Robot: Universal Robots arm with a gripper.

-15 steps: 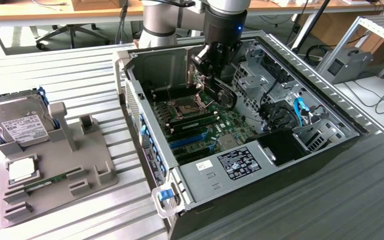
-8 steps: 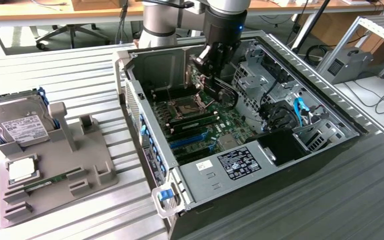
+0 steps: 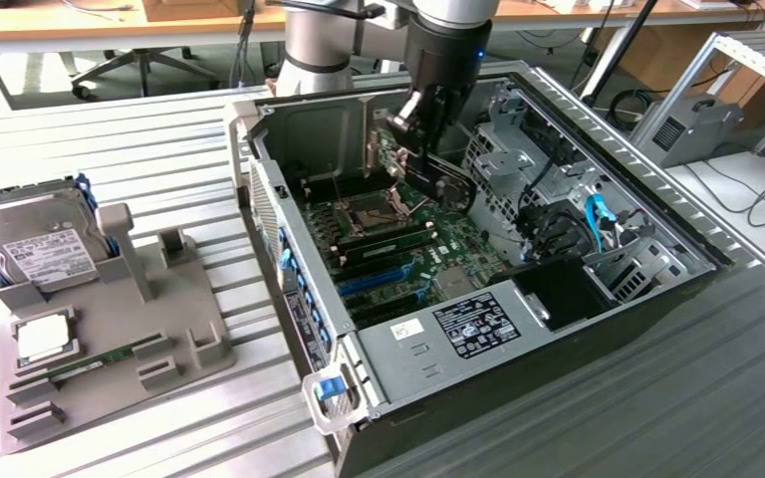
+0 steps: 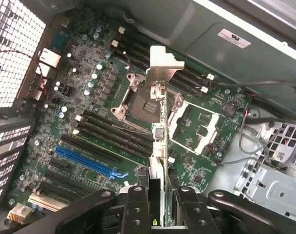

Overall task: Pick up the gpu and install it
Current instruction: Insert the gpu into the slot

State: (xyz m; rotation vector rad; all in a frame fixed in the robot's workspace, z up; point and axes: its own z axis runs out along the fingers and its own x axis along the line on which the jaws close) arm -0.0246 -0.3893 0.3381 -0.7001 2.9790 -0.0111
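**Exterior view: card held over the open case**

Exterior view, from its left: a grey holder tray (image 3: 156, 329) sits on the slatted metal worktop (image 3: 117, 149). A silver hard drive with a white label (image 3: 40, 249) stands in it at the far end, a small square chip (image 3: 40, 339) lies in a pocket nearer the camera, and a narrow green memory stick (image 3: 97, 358) lies just beside that chip.

Toward the middle stands the open computer case (image 3: 356, 358), lying on its side with the motherboard (image 3: 449, 249) facing up. Blue slots show on the board near the case's front edge, and a white-labelled power supply (image 3: 476, 324) sits at the near corner. The robot arm (image 3: 442, 40) reaches down into the case from above. Its gripper (image 3: 416, 139) hangs over the far part of the board, holding the gpu (image 3: 436, 179) clear of the board.

On the exterior view's right, blue cables run through the drive cage area (image 3: 596, 224) inside the case.

Wrist view: the jaws are partly closed and clamp the gpu (image 4: 163, 161) by its thin edge, one finger (image 4: 138, 209) on either side. The card runs edge-on away from the camera, its silver bracket (image 4: 163, 63) at the far end, above the board's processor socket (image 4: 143, 100). A long blue slot (image 4: 87, 163) lies off to one side of the card, apart from it.
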